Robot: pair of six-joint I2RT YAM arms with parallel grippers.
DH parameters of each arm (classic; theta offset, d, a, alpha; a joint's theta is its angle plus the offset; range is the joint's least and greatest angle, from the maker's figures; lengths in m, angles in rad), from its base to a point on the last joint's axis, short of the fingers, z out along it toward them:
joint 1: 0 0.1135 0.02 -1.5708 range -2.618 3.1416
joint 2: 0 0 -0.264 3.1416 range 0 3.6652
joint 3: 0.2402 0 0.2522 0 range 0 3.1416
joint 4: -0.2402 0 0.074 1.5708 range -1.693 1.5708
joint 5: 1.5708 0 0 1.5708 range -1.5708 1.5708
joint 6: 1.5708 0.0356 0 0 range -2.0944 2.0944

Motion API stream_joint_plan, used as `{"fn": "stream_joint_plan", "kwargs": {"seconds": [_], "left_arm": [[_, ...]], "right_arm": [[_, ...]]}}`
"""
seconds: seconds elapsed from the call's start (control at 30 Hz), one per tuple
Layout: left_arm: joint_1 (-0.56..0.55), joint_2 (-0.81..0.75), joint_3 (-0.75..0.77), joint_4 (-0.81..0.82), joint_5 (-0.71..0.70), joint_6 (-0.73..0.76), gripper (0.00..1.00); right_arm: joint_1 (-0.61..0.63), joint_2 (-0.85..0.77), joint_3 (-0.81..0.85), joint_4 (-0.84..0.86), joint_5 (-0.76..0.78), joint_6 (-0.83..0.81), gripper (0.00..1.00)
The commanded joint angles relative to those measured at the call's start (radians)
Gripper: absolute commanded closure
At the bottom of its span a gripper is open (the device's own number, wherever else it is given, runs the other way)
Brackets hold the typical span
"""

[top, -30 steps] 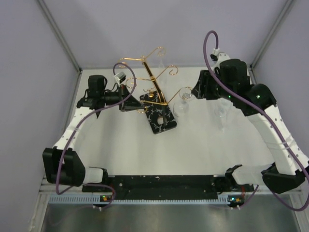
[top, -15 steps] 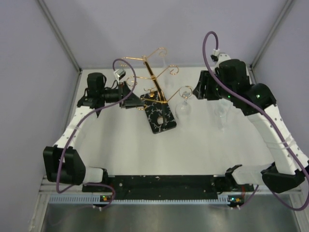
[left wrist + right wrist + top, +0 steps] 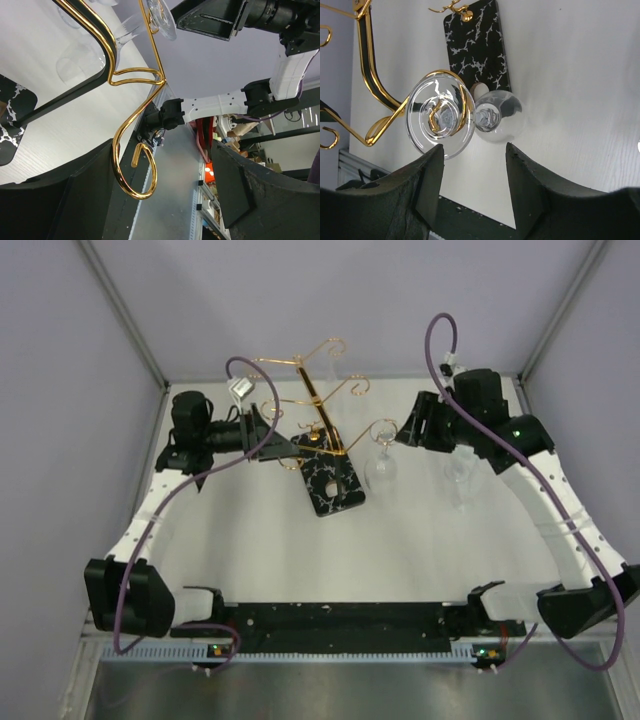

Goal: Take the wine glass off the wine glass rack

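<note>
White tabletop, lilac walls on three sides. At the right gripper (image 3: pixel 474 150): jaws spread, nothing between them. Just beside it, to its left and a little nearer: the wine glass (image 3: pixel 440 115), not yet off the wine glass rack (image 3: pixel 328 483), hung foot-up and bowl-down from the rack's right-hand scroll arm. Long axis upright, so in the right wrist view seen almost end-on, foot disc large in front, bowl peeping out behind it, gold wire curled across the foot. Clearly the nearer arm for the job.

Likely needed next: a grip on the stem under the foot, then a slide out along the open end of the scroll (a straight lift would probably catch the foot on the wire).

In the way or close by: the gold scroll itself; the black marbled base just left of the bowl; a second glass (image 3: pixel 458 478) standing on the table under the right arm.

Across the rack, on its left: left gripper (image 3: pixel 164 155), likewise parted, fingers either side of a scroll end, contact impossible to judge.
</note>
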Motion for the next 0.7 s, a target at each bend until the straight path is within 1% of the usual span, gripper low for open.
{"fn": "stream_joint_plan", "kwargs": {"seconds": [0.0,0.03,0.1,0.13,0.2,0.3,0.37,0.5,0.67], "left_arm": [[0.001,-0.077,0.002,0.094,0.035,-0.011,0.22],[0.003,-0.085,0.005,0.071,0.031,0.015,0.22],[0.003,-0.093,0.031,-0.093,-0.021,0.117,0.22],[0.001,-0.093,0.057,-0.199,-0.055,0.183,0.22],[0.001,-0.09,0.089,-0.345,-0.144,0.286,0.22],[0.001,-0.091,0.108,-0.469,-0.259,0.361,0.22],[0.003,-0.102,0.113,-0.518,-0.34,0.391,0.23],[0.003,-0.116,0.116,-0.574,-0.439,0.421,0.23],[0.003,-0.122,0.116,-0.591,-0.474,0.429,0.23]], "right_arm": [[-0.043,-0.034,-0.038,0.131,-0.116,0.084,0.47],[-0.054,-0.036,-0.061,0.152,-0.139,0.098,0.47],[-0.074,-0.041,-0.1,0.2,-0.19,0.13,0.48],[-0.078,-0.039,-0.115,0.22,-0.204,0.141,0.48],[-0.085,-0.041,-0.133,0.243,-0.213,0.158,0.48],[-0.089,-0.038,-0.152,0.282,-0.236,0.181,0.48],[-0.095,-0.038,-0.166,0.316,-0.265,0.204,0.49],[-0.097,-0.031,-0.161,0.322,-0.265,0.214,0.51],[-0.095,-0.039,-0.157,0.322,-0.265,0.218,0.55]]}}
